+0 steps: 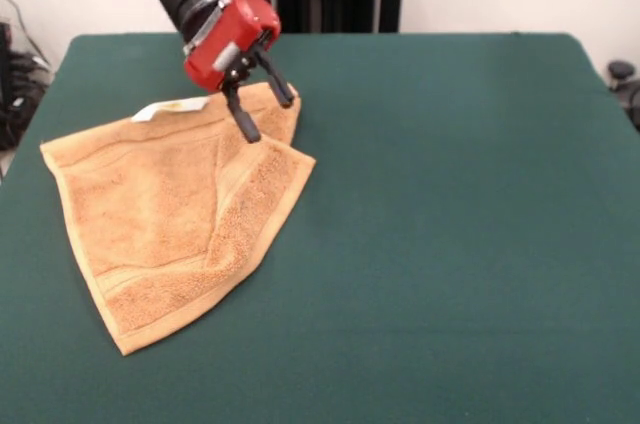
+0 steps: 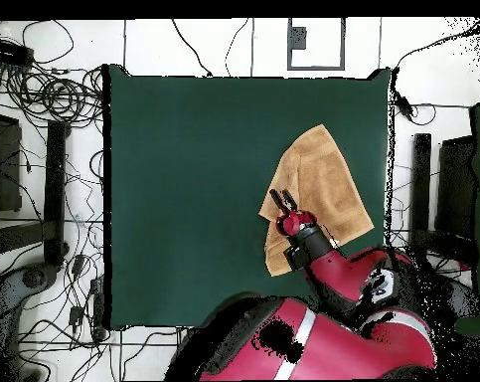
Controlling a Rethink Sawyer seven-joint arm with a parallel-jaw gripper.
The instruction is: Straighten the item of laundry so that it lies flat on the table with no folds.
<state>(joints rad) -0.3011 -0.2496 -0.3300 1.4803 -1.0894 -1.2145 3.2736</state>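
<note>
We see the gripper spread open, holding nothing, poised over the towel at its folded-over flap; the towel lies near the bench's edge, flap awaiting unfolding.

A looped, matt terry towel lies on the table's dull felt-like cloth; the gripper's red shell looks glossy plastic.
</note>
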